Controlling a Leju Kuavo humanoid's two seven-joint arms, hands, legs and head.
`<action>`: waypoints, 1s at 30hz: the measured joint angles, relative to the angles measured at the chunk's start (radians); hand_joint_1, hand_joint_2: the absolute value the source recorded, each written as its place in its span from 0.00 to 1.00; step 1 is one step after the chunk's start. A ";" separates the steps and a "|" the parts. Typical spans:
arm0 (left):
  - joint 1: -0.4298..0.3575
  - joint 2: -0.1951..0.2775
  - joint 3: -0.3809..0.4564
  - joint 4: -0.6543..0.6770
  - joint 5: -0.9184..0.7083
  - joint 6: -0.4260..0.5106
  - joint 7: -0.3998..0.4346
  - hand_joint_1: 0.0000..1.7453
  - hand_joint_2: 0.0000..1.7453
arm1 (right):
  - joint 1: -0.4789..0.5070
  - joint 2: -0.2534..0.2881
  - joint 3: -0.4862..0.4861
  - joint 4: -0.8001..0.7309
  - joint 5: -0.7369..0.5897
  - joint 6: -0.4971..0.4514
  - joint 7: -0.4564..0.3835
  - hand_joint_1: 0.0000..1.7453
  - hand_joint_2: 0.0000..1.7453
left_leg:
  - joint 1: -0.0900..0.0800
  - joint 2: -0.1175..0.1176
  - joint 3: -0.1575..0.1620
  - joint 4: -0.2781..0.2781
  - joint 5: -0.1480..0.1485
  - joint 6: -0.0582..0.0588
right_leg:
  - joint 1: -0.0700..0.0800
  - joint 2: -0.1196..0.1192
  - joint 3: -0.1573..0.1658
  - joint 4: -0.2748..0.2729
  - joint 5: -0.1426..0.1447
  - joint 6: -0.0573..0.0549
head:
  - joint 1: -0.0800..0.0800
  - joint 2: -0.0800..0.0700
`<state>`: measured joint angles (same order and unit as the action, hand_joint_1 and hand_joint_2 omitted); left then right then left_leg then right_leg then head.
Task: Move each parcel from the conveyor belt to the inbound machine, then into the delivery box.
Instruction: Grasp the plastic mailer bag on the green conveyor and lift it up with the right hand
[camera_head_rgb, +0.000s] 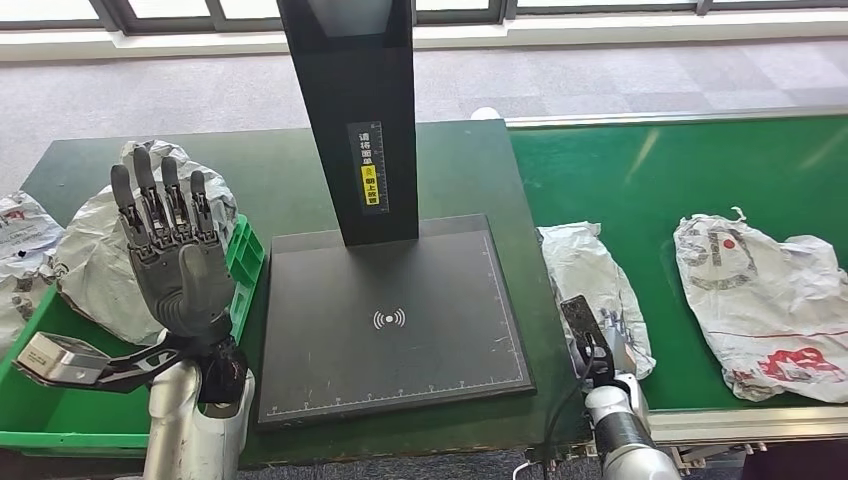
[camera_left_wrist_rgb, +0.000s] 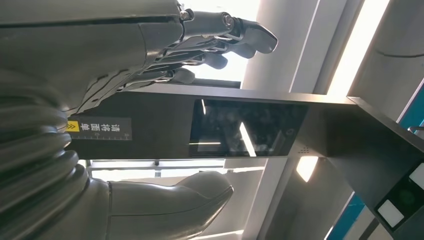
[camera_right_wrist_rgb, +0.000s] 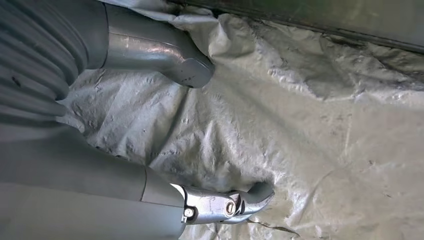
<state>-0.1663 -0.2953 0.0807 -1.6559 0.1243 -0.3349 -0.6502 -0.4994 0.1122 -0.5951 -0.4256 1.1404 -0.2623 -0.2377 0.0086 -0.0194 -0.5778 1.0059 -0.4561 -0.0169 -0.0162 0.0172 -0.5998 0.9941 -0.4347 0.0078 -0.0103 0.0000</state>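
Parcels: two on the green conveyor belt (camera_head_rgb: 700, 160) at right. Near-left parcel (camera_head_rgb: 590, 280) lies just right of the inbound machine (camera_head_rgb: 390, 320), at the belt's left edge. Second parcel (camera_head_rgb: 760, 300), white with red print, sits further right, apart from the first.

Right robot hand (camera_head_rgb: 592, 345) is down on the near end of the near-left parcel. Right wrist view: thumb (camera_right_wrist_rgb: 185, 70) and fingers (camera_right_wrist_rgb: 235, 205) press into the crinkled white wrap, curled around a fold. Looks like a grip; parcel is flat on the belt.

Left robot hand (camera_head_rgb: 175, 250) is raised over the near-left of the worktop (camera_head_rgb: 290, 180), upright, fingers straight and spread, holding nothing.

Green delivery box (camera_head_rgb: 60, 410) at near left, with a grey-white parcel (camera_head_rgb: 100, 260) in it behind the left robot hand. More wrapped parcels (camera_head_rgb: 20, 250) at the far-left edge.

Machine base plate is bare, black post (camera_head_rgb: 350, 110) rising from its far side.
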 joint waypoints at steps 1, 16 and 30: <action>0.001 0.000 0.000 -0.002 -0.002 0.000 0.002 0.00 1.00 | -0.003 -0.002 0.000 0.003 0.011 0.006 0.024 1.00 1.00 | 0.000 0.000 0.001 0.000 0.000 0.000 | 0.000 0.000 0.001 0.000 0.000 0.000 | 0.000 0.000; 0.024 0.002 -0.001 -0.031 -0.089 0.093 0.003 0.00 1.00 | -0.016 -0.013 -0.001 0.007 -0.053 -0.095 -0.008 1.00 1.00 | 0.001 -0.001 0.007 0.000 -0.001 0.002 | 0.000 -0.001 0.009 -0.002 0.000 0.002 | 0.000 0.000; 0.029 0.003 -0.001 -0.039 -0.092 0.093 -0.004 0.00 1.00 | 0.002 -0.008 -0.019 -0.015 -0.239 0.031 -0.219 1.00 1.00 | 0.001 -0.002 0.005 0.000 -0.002 0.002 | 0.001 -0.001 0.008 -0.002 -0.002 0.002 | 0.000 0.000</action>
<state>-0.1369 -0.2927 0.0793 -1.6948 0.0319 -0.2422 -0.6539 -0.4975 0.1045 -0.6144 -0.4403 0.9010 -0.2316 -0.4567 0.0096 -0.0210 -0.5728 1.0060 -0.4584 -0.0152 -0.0153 0.0158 -0.5916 0.9922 -0.4365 0.0101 -0.0103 0.0000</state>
